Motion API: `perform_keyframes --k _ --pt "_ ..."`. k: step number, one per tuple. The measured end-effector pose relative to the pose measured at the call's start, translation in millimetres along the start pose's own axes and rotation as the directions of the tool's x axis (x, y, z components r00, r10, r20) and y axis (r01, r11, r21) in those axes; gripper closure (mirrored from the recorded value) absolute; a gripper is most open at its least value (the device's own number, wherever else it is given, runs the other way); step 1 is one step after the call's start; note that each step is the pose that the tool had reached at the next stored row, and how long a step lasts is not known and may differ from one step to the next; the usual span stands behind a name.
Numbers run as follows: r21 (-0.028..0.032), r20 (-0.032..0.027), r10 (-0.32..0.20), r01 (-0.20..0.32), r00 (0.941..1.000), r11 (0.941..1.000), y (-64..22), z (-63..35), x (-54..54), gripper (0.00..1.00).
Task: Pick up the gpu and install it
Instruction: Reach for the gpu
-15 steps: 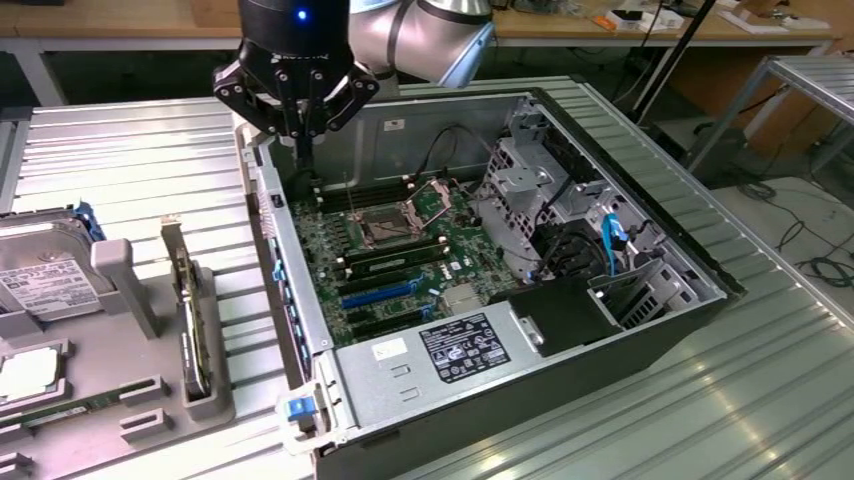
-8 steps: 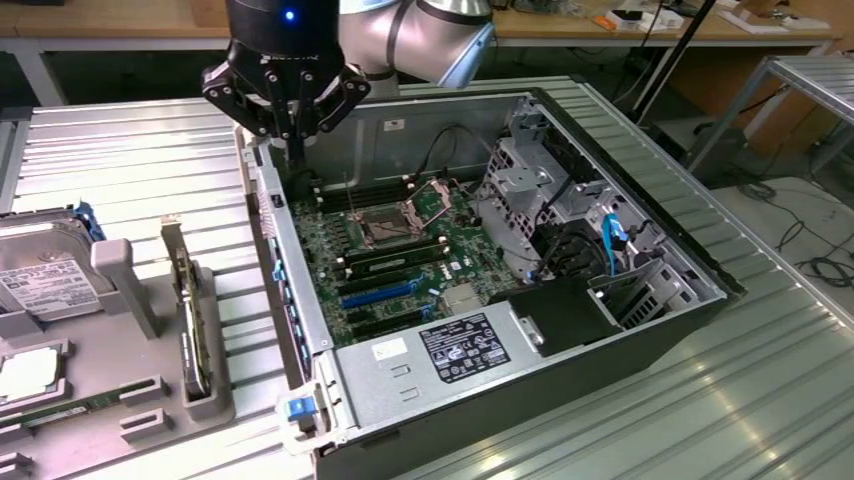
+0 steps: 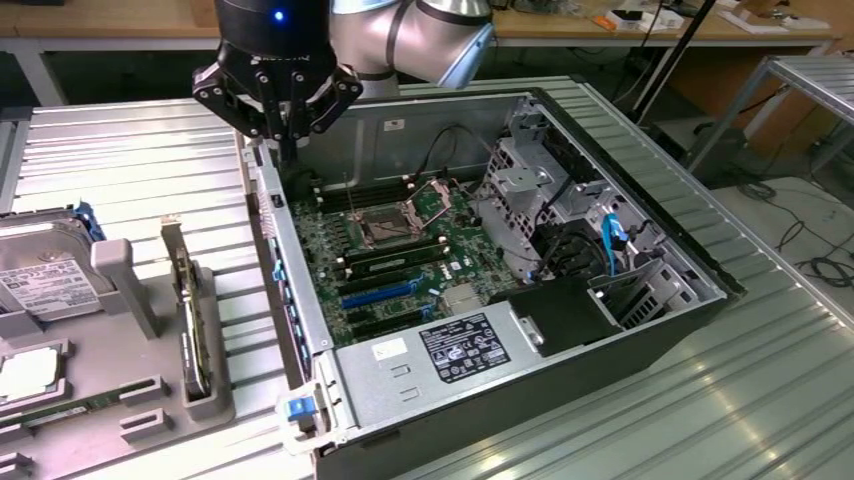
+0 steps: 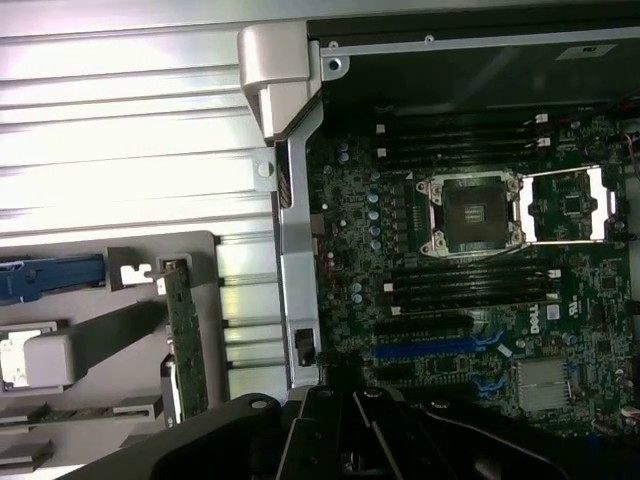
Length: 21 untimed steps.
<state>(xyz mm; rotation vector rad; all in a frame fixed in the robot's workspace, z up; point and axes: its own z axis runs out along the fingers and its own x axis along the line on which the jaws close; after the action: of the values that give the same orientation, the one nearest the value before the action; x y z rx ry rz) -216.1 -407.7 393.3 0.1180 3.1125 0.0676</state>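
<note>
The gpu [image 3: 194, 322] stands on its long edge in a slot of the grey holder tray [image 3: 127, 300] at the exterior view's left, with its silver bracket end pointing away. In the wrist view the gpu [image 4: 186, 340] shows as a thin green board edge beside the open computer case [image 4: 290, 250]. My gripper [image 3: 284, 140] hangs above the case's back corner, near its side wall, well apart from the card and holding nothing. Its dark body [image 4: 380, 440] shows in the wrist view. The motherboard's blue expansion slot [image 3: 380, 295] lies bare inside the case.
A silver hard drive [image 3: 47, 275] with a white label, a processor chip [image 3: 27, 375] and a thin memory stick [image 3: 67, 410] lie on the same tray. Inside the case [image 3: 641, 250] are the CPU socket [image 3: 394, 228], the power supply [image 3: 447, 348] and drive cages. Everything rests on a ribbed metal table [image 3: 160, 170].
</note>
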Motion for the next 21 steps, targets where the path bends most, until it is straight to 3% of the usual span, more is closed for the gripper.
perform_keyframes --k 21 --pt "0.0000 0.0001 0.000 0.000 1.0000 1.0000 -3.2 -0.7 25.4 0.89"
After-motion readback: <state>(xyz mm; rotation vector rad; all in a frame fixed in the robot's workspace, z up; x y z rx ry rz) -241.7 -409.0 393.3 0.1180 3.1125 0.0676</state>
